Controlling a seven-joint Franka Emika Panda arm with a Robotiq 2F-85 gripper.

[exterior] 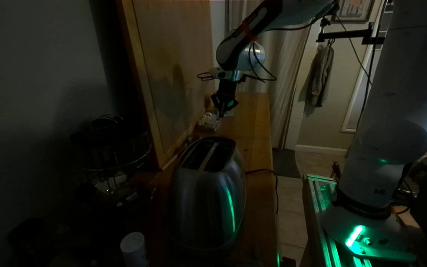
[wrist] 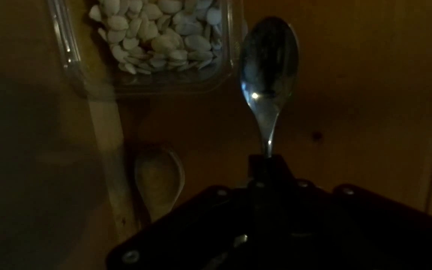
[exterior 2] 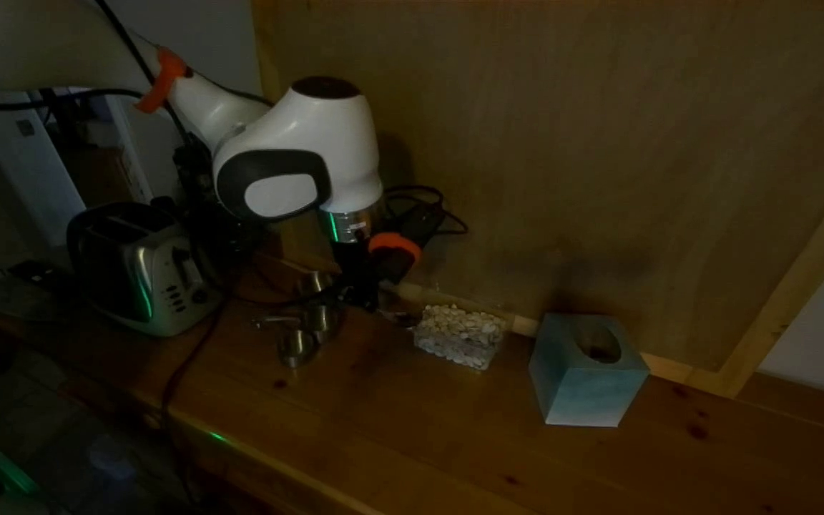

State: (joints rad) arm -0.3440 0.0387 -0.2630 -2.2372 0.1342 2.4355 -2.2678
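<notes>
A shiny metal spoon (wrist: 270, 63) stands out from the fingertips of my gripper (wrist: 267, 165), which is shut on its handle; the bowl looks free of pieces. To the left of the spoon bowl, in the wrist view, a clear plastic container (wrist: 148, 90) holds many flat white pieces (wrist: 167, 35). In an exterior view the gripper (exterior 2: 365, 297) hangs just left of this container (exterior 2: 483, 357), over the wooden counter. A second spoon-shaped object (wrist: 159, 176) lies at lower left in the wrist view, partly hidden by the gripper. The light is very dim.
A steel toaster (exterior: 209, 196) stands on the counter, its cord (exterior 2: 176, 379) running over the edge. Metal measuring cups (exterior 2: 297, 348) sit left of the gripper. A blue tissue box (exterior 2: 584, 386) is right of the container. An upright wooden board (exterior 2: 562, 179) rises behind everything.
</notes>
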